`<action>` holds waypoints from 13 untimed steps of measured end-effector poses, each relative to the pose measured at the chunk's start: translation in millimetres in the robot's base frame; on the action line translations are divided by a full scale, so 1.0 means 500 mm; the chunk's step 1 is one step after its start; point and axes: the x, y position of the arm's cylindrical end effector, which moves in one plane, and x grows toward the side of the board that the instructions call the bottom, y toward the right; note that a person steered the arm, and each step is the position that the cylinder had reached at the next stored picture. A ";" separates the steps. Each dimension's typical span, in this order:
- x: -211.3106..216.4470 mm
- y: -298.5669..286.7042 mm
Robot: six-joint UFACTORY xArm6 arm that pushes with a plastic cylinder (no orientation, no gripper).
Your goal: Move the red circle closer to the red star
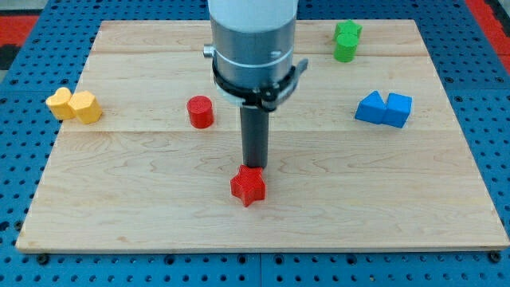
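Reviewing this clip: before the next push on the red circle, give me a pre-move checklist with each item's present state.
1. Red circle in view, unobstructed: ok.
2. Red star in view, toward the view's bottom right of the circle: ok.
3. My tip behind the circle for the push: not ok; it is at the star's top edge.
4. Tip clear of the star: cannot tell.
5. Path between circle and star free of blocks: ok.
6. Yellow blocks, green blocks, blue blocks out of the way: ok.
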 end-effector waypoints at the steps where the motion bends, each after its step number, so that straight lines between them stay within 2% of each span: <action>1: 0.012 -0.004; 4: 0.042 -0.063; 5: -0.112 -0.005; 6: -0.335 0.021; 7: -0.373 -0.094; 8: -0.302 -0.155; 9: -0.206 -0.153; 10: -0.160 -0.153; 11: -0.162 -0.245; 12: -0.139 -0.279; 13: -0.062 -0.242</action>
